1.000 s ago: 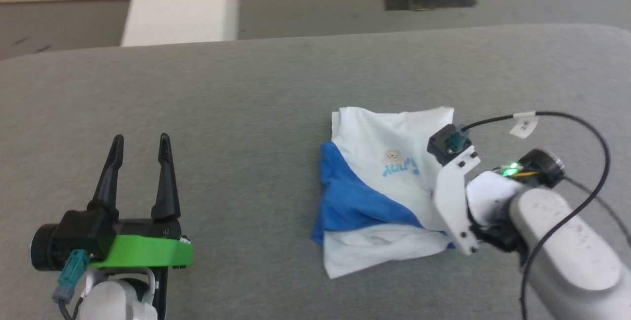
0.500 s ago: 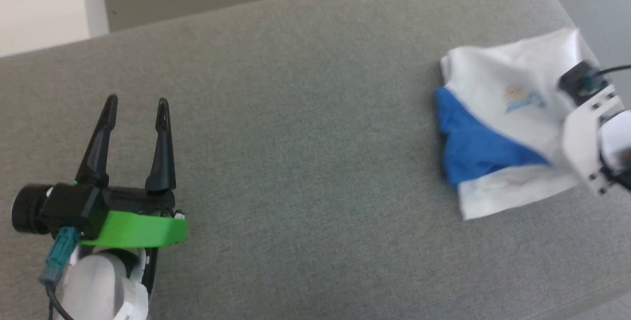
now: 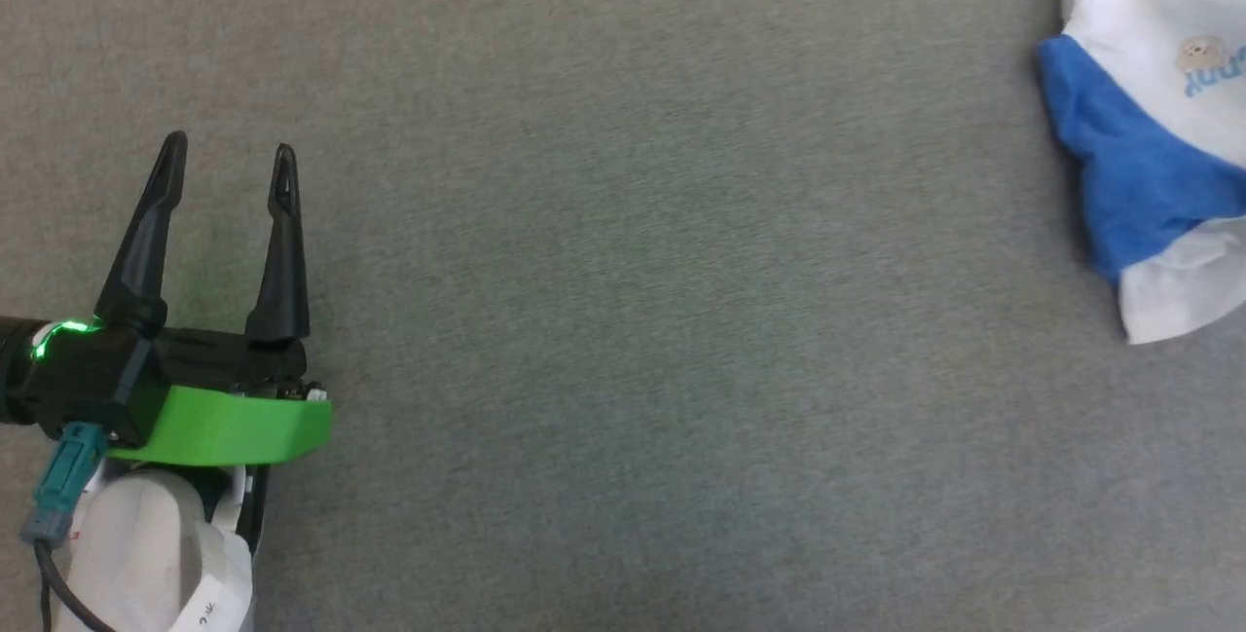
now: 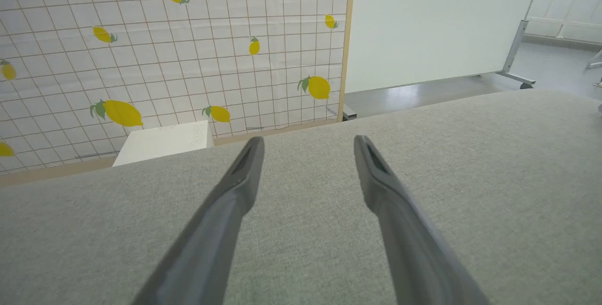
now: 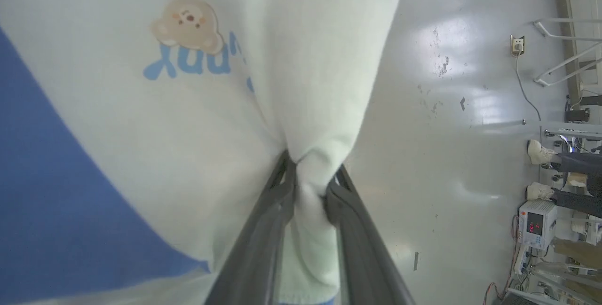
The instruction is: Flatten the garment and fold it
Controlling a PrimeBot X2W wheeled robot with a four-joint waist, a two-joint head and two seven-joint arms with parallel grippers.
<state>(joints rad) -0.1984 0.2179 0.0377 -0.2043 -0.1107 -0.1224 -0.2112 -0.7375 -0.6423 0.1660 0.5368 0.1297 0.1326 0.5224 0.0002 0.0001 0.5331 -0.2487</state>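
Left arm first: the left gripper [image 3: 230, 147] sits around 8 o'clock in the head view, low over the table [image 3: 633, 272], with its two long dark fingers pointing toward 12 and spread wide with nothing between them. The left wrist view backs that up, with the same gripper [image 4: 308, 139] parted over bare grey surface [image 4: 470, 178]. There's a bright green bracket [image 3: 224, 427] wrapped around that wrist, a little green light glowing beside it, and a teal plug on a cable below. In the right wrist view, the right gripper [image 5: 311, 164] has its fingers squeezed onto a bunched fold of white cloth, so it's clamped on the garment [image 5: 188, 107]. The tabletop looks like woven grey fabric, kind of felt-like and matte, while the floor [image 5: 447, 107] showing past the cloth at 3 o'clock is glossy pale grey and scuffed. Beyond the table's far edge in the left wrist view hangs a grid-patterned sheet with lemons [image 4: 164, 51], next to a plain white panel [image 4: 437, 23]. The garment [image 3: 1149, 145] lies at roughly 2 o'clock in the head view, cut off by the frame edge, folded into a rumpled packet on the table. It's soft white knit with a bright blue sleeve slanting across it, plus a small tan bear face over blue lettering that reads upside down.
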